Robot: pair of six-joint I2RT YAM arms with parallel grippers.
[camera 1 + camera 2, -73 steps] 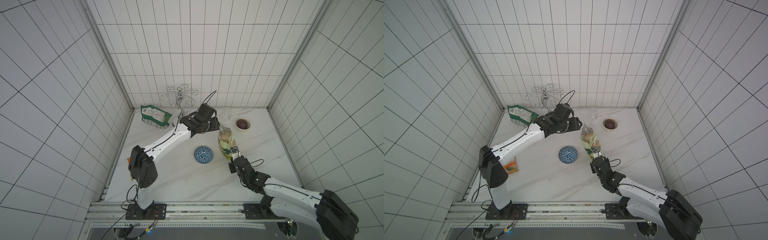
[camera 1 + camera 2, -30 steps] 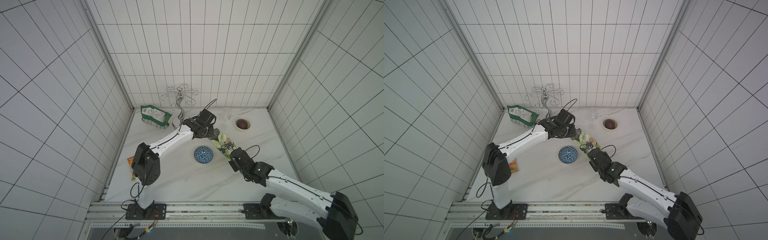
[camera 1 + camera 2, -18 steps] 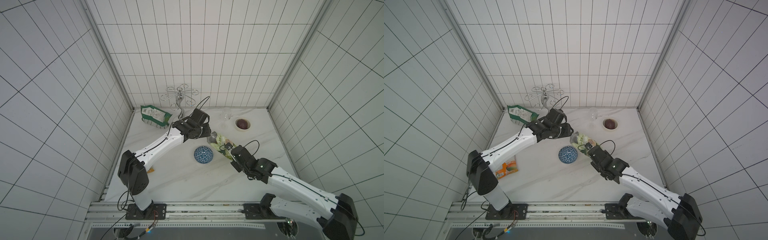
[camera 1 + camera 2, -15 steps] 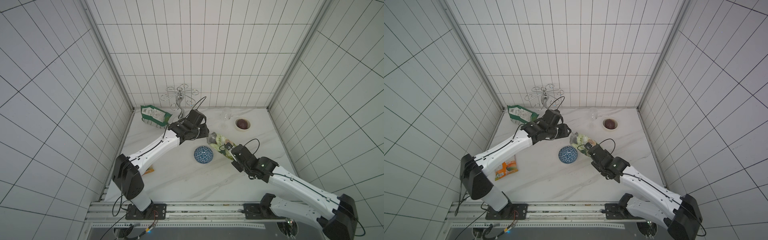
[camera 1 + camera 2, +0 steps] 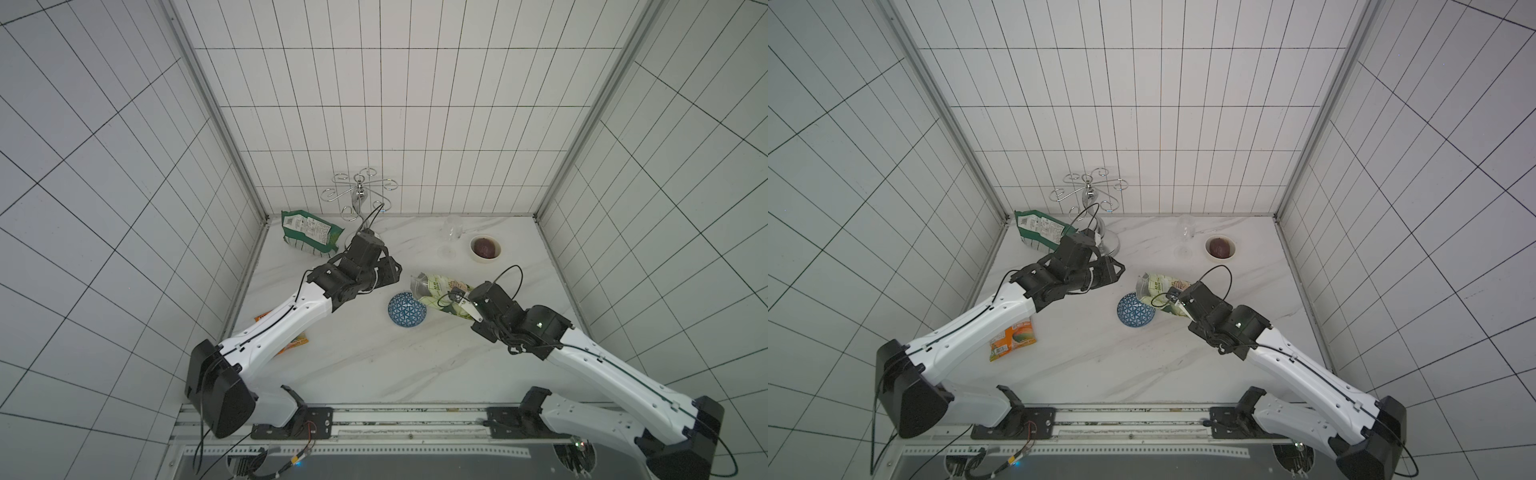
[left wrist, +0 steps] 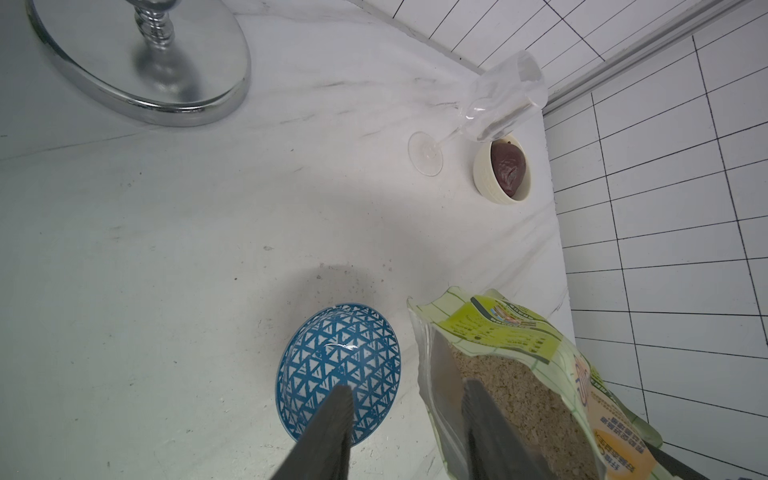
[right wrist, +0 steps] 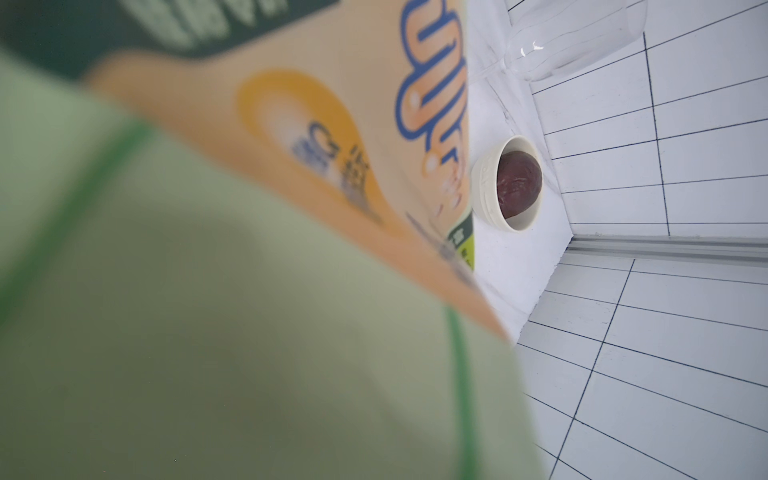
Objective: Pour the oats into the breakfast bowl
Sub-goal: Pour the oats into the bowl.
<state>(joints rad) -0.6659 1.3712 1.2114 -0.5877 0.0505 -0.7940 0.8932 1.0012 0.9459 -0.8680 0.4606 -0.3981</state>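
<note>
The oat pouch (image 5: pixel 440 291), light green and checked with a dark green panel and an orange patch, is held tilted above the marble tabletop (image 5: pixel 374 365). Its open mouth is turned toward the breakfast bowl (image 6: pixel 336 365) and lies just beside the bowl's rim. The pouch is clamped near its lower end by the right gripper (image 5: pixel 463 303). The left gripper (image 6: pixel 407 390) is seen with fingers apart near the pouch mouth, with nothing held. The bowl, round and patterned in blue-and-white triangles, stands on the tabletop between the two grippers. Pale beige oats (image 6: pixel 511 395) are seen inside the pouch. In the right wrist view most of the frame is filled by the blurred pouch, and the right fingers are hidden. In both top views part of the bowl's rim is covered by the pouch mouth.
</note>
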